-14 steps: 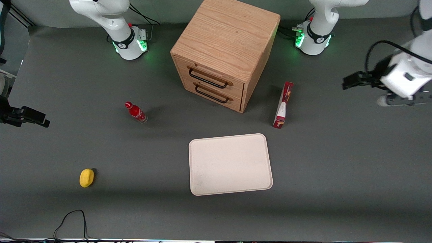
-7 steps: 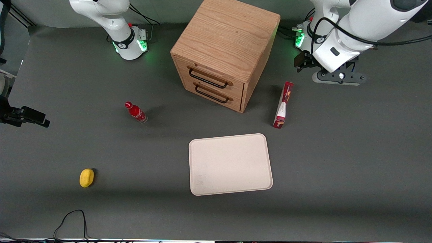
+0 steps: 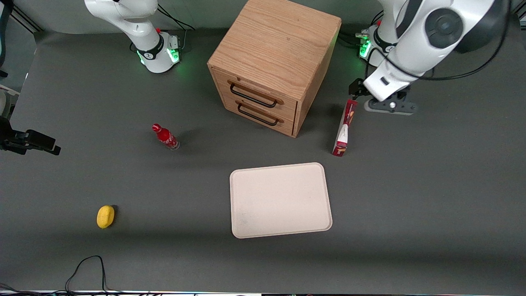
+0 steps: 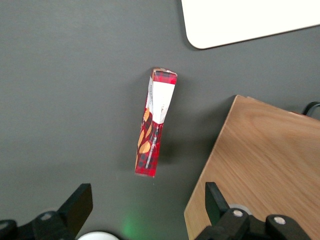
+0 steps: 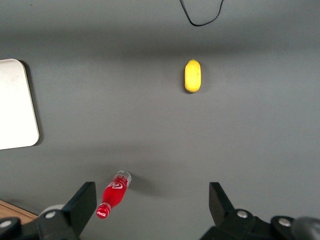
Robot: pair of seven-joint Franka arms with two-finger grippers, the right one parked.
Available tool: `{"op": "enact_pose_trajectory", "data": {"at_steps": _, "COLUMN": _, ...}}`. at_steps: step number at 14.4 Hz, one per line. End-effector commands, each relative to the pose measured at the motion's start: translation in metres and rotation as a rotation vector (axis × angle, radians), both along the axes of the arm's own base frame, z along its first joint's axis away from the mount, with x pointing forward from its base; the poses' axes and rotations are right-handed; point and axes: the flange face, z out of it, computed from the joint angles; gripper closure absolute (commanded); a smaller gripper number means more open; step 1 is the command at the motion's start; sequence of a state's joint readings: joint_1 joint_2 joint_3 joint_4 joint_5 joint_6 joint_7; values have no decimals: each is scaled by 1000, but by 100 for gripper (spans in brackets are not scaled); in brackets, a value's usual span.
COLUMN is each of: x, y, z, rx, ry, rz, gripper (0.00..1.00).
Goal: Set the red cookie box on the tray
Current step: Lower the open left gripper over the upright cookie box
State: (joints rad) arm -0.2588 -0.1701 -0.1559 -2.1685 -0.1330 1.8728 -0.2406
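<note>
The red cookie box (image 3: 344,128) lies on its thin edge on the grey table, beside the wooden cabinet (image 3: 273,61) and a little farther from the front camera than the cream-white tray (image 3: 280,200), which has nothing on it. My gripper (image 3: 355,89) hangs above the table just past the end of the box that is farthest from the front camera. In the left wrist view the box (image 4: 152,125) lies ahead of my gripper (image 4: 147,200), whose black fingers (image 4: 80,200) stand wide open with nothing between them. The tray's corner (image 4: 250,20) shows past the box.
The cabinet's side (image 4: 260,165) is close by one finger. A small red bottle (image 3: 165,136) stands toward the parked arm's end, with a yellow lemon-like object (image 3: 105,216) nearer the front camera. A black cable (image 3: 86,267) loops at the front edge.
My arm has swung in from the working arm's end of the table and come down some, but is still high above the box. The box and tray have not moved.
</note>
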Motion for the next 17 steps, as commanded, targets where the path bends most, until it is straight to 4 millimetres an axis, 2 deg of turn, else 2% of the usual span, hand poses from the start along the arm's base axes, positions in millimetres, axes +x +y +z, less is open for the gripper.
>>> {"op": "enact_pose_trajectory", "data": {"at_steps": 1, "x": -20, "y": -5, "z": -51, "rx": 0, "ry": -33, "rz": -47, "gripper": 0}}
{"op": "enact_pose_trajectory", "data": {"at_steps": 3, "x": -25, "y": -18, "z": -92, "rx": 2, "ry": -30, "rz": -92, "gripper": 0}}
{"op": "enact_pose_trajectory", "data": {"at_steps": 7, "x": -23, "y": -17, "z": -164, "rx": -19, "ry": -73, "rz": -103, "gripper": 0}}
{"op": "enact_pose_trajectory", "data": {"at_steps": 10, "x": -23, "y": -16, "z": -208, "rx": -31, "ry": -100, "rz": -102, "gripper": 0}}
{"op": "enact_pose_trajectory", "data": {"at_steps": 12, "x": -25, "y": -18, "z": -223, "rx": -33, "ry": -97, "rz": -127, "gripper": 0}}
{"op": "enact_pose_trajectory", "data": {"at_steps": 16, "x": -27, "y": -18, "z": -225, "rx": -30, "ry": -85, "rz": -129, "gripper": 0}}
{"op": "enact_pose_trajectory", "data": {"at_steps": 17, "x": -27, "y": -18, "z": -225, "rx": -30, "ry": -85, "rz": -129, "gripper": 3}}
